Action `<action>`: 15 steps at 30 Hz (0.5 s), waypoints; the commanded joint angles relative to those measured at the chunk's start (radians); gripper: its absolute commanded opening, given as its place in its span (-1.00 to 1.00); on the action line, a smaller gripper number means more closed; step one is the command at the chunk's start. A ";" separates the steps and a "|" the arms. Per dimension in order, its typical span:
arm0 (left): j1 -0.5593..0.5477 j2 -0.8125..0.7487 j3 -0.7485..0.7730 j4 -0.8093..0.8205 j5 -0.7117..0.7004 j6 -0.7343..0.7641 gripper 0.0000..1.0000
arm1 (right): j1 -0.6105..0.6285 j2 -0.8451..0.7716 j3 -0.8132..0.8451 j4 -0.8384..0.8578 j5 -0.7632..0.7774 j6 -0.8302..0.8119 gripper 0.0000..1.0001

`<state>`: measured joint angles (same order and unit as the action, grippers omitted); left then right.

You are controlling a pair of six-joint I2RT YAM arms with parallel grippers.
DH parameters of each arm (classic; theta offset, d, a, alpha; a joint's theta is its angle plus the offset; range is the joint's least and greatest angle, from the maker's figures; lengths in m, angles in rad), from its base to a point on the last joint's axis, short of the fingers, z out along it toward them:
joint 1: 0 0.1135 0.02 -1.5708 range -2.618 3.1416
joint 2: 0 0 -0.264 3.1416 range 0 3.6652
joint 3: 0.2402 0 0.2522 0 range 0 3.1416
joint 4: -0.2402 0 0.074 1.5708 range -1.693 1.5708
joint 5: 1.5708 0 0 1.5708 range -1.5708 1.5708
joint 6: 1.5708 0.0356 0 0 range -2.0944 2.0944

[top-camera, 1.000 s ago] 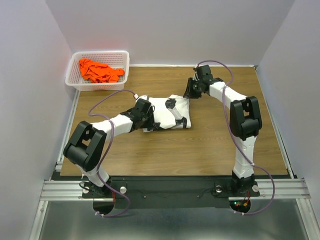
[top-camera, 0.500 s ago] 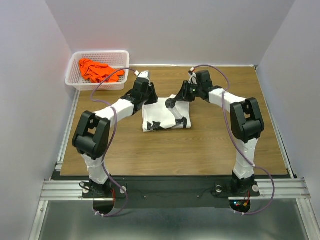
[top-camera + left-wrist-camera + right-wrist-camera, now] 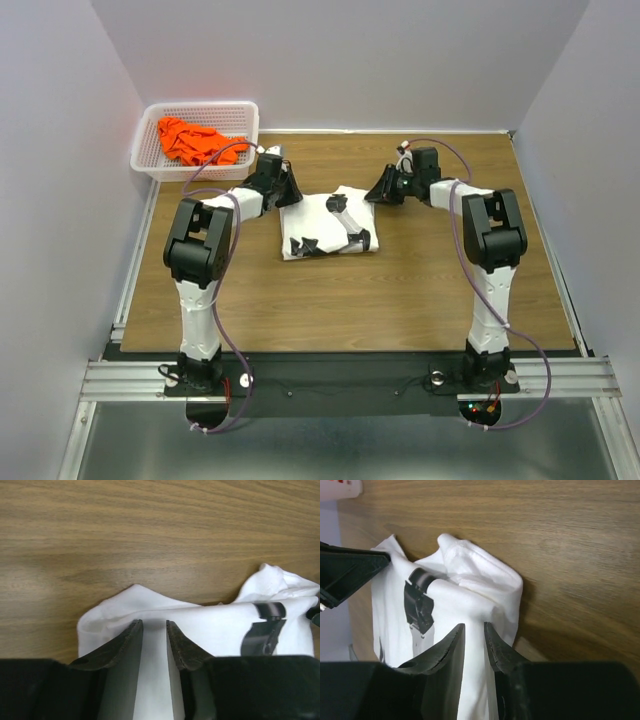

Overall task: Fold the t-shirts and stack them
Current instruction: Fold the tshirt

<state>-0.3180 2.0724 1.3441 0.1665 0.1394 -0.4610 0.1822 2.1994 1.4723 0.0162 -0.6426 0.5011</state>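
The white t-shirt (image 3: 322, 225) lay folded into a rough rectangle near the middle of the wooden surface (image 3: 420, 290), black printed marks (image 3: 342, 205) showing on its upper side. The orange t-shirt (image 3: 195, 140) sat crumpled inside a white mesh basket (image 3: 200, 105) at the far left corner, well apart from the white one. Both arms reached across the surface to the far edge of the folded shirt. The left pincer (image 3: 292, 192) was at the shirt's far left corner and the right pincer (image 3: 379, 192) at its far right corner. In the left wrist view the left pincer (image 3: 154, 627) stood narrow, its two dark fingers (image 3: 127, 642) only a slit apart over a rounded corner of white cloth (image 3: 210, 622), and the cloth showed in the gap. Whether the cloth was actually pinched could not be told. The right wrist view gave much the same. The right pincer (image 3: 474, 630) was narrow, its fingers (image 3: 445, 650) over the bunched edge of the shirt (image 3: 470, 580), with white cloth in the slit between them and a black mark (image 3: 417, 607) just beside. A grip could not be confirmed there either.
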 commanded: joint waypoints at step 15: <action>-0.085 -0.489 -0.424 -0.073 0.032 -0.051 -0.03 | 0.253 -0.219 -0.126 0.068 -0.321 0.057 -0.42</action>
<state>-0.3851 1.5566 1.0130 0.1303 0.1474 -0.4938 0.3714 1.9377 1.3594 0.0551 -0.8761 0.5503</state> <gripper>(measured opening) 0.517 0.294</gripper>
